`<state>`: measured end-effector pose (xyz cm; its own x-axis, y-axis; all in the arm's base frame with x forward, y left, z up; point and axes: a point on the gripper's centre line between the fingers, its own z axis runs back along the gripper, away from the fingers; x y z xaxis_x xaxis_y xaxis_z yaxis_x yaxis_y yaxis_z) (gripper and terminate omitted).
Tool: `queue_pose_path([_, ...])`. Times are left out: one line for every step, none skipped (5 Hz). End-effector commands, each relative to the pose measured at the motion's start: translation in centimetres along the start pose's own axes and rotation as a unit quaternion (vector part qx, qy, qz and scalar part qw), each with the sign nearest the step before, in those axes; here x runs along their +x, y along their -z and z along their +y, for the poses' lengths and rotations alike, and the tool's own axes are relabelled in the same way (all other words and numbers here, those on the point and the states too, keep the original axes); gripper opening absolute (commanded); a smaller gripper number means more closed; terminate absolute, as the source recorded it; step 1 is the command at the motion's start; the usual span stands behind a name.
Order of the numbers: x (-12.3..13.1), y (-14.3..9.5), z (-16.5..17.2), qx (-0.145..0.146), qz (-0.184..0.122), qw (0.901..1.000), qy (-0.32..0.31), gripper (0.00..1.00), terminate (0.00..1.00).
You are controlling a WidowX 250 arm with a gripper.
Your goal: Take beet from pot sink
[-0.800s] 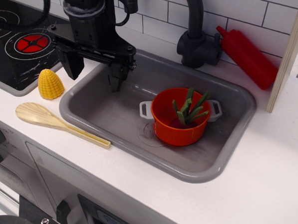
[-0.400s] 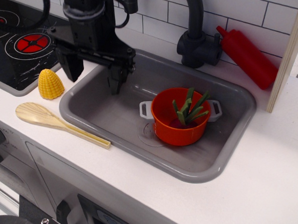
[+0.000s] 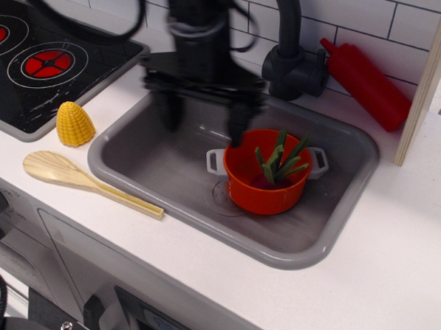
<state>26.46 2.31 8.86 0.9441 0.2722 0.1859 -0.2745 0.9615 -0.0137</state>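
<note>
The pincer, blurred, hangs over the sink left of the pot, its two fingers spread apart and empty. The beet sits inside the pot, green leaves poking up. Corn and a wooden spoon lie on the bench.

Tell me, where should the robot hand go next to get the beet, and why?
Probably a bit further toward the faucet side, until the gripper is over the beet, then down. The fingers are spread open and blurred, just beside the pot rim, not above the green leaves. The beet sits inside the pot in the sink, untouched.
</note>
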Motion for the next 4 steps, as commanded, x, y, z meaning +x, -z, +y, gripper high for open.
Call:
queue_pose_path([2.9, -1.2, -4.5, -0.069, -0.014, 0.9970, -0.032, 1.00, 0.00])
queue_pose_path([3.3, 1.5, -5.7, -0.024, -0.016, 0.9986, -0.044, 1.00, 0.00])
queue_pose_path([3.2, 3.2, -5.4, 0.030, -0.022, 0.9978, -0.055, 1.00, 0.00])
queue_pose_path([2.9, 3.6, -5.4, 0.037, -0.024, 0.9973, -0.059, 1.00, 0.00])
